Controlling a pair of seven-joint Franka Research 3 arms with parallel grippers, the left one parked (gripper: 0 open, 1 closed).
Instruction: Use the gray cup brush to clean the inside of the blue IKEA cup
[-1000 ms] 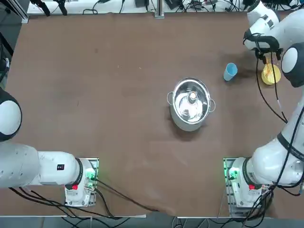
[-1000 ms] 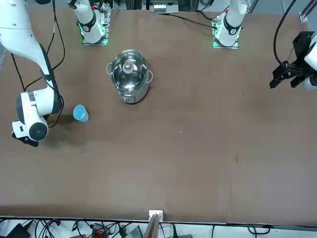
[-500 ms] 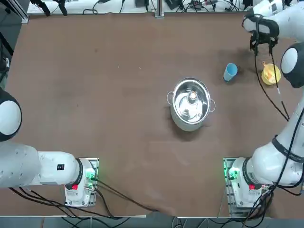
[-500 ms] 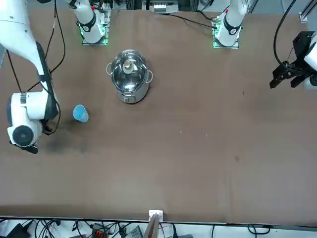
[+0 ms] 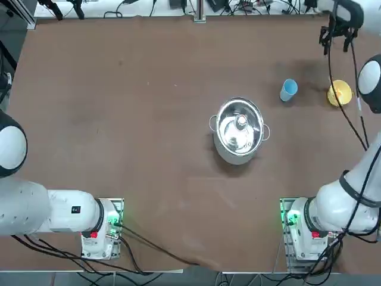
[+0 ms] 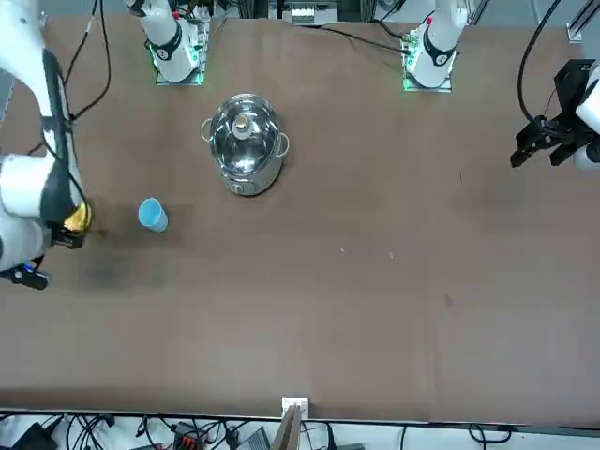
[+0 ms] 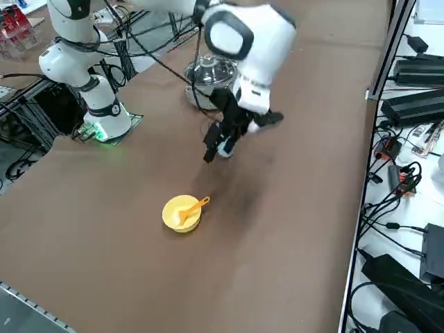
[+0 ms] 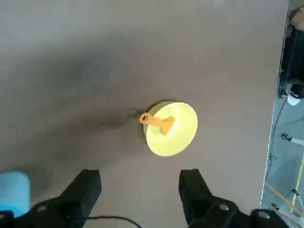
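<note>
Raised well above the tabletop (image 5: 119, 89) near its far right corner, my right end effector (image 8: 137, 190) hangs with its two black fingers spread apart and nothing between them. I judge that height suits a look-down over the things below rather than a grasp. Off to one side of it sits a small yellow round bowl (image 8: 171, 128) with an orange handled utensil (image 8: 156, 121) resting in it; no gray cup brush shows in any view, so I cannot say where it is. The light blue plastic cup (image 5: 288, 90) stands just beside the bowl, apart from it, empty as far as I can see. Further in, mid-table, is a shiny steel pot with a lid (image 5: 239, 130). The wrist and right side views show the spread fingers and the utensil's handle; the overhead view alone shows the spacing of cup, bowl and pot.
</note>
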